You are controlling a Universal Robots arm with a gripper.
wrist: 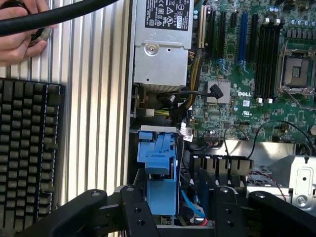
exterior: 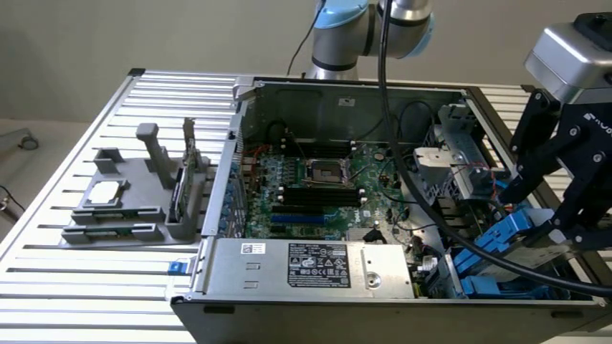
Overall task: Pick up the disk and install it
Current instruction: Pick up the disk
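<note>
Slats of ribbed silver aluminium made up the table (exterior: 57, 287) I was watching. At the exterior view's left, a grey moulded plastic fixture tray (exterior: 125, 222) lay on it. A small square silver chip (exterior: 105, 190) sat in one pocket and a slim dark card (exterior: 182, 183) stood on edge in a slot.

Next came the open grey steel computer case (exterior: 335, 89), lying on its side. Its green motherboard (exterior: 368, 168) faced up, with a square metal processor socket (exterior: 322, 172) near the middle and long black memory slots (exterior: 320, 197) just beside it. Against the near wall sat the large grey labelled power-supply box (exterior: 306, 269). A thick black cable (exterior: 397, 143) hung down across the case from the arm.

Farther to the exterior view's right, the flat silver-grey disk with bright blue plastic rails (exterior: 512, 236) sat down in the drive bay at the case's near corner, beside the end of the power-supply box. The black two-fingered gripper (exterior: 535, 215) hung directly over it, released and holding nothing. From the wrist camera I saw its fingers (wrist: 134, 212) spread to either side of the blue rails, with a clear gap on one side.

That camera also showed me a black keyboard (wrist: 27, 158) lying on the slats outside the case. A person's hand (wrist: 17, 34) rested on the table near it.
</note>
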